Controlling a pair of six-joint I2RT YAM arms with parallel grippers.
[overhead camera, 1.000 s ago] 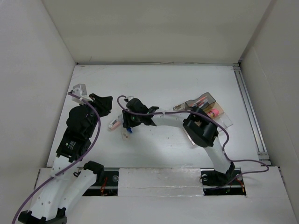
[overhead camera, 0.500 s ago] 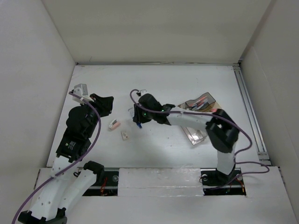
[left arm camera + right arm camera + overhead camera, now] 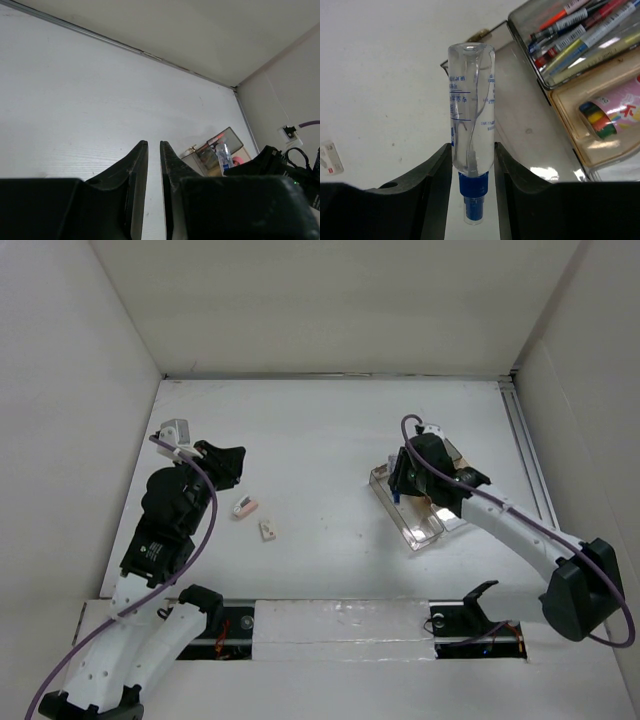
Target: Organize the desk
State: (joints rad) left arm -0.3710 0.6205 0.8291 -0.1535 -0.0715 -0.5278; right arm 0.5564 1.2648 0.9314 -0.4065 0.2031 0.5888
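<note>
The desk (image 3: 330, 425) is a white tabletop inside white walls. My right gripper (image 3: 402, 480) is shut on a clear spray bottle with a blue cap (image 3: 470, 125). It holds the bottle over the left end of a clear plastic compartment tray (image 3: 415, 520). In the right wrist view the gripper (image 3: 472, 150) grips the bottle near its cap, above the tray's empty section (image 3: 530, 130). My left gripper (image 3: 228, 462) hovers at the left of the desk, its jaws nearly together with nothing between them (image 3: 152, 146).
A pink and white eraser (image 3: 245, 507) and a small white item (image 3: 268, 530) lie on the desk left of centre. The tray's far compartment holds several pens (image 3: 580, 30), and a pink tube of coloured crayons sits beside them. A metal rail (image 3: 530, 470) runs along the right edge.
My right arm has swung from the middle-left of the desk to the right, carrying the spray bottle over the tray. The left arm has not moved.
</note>
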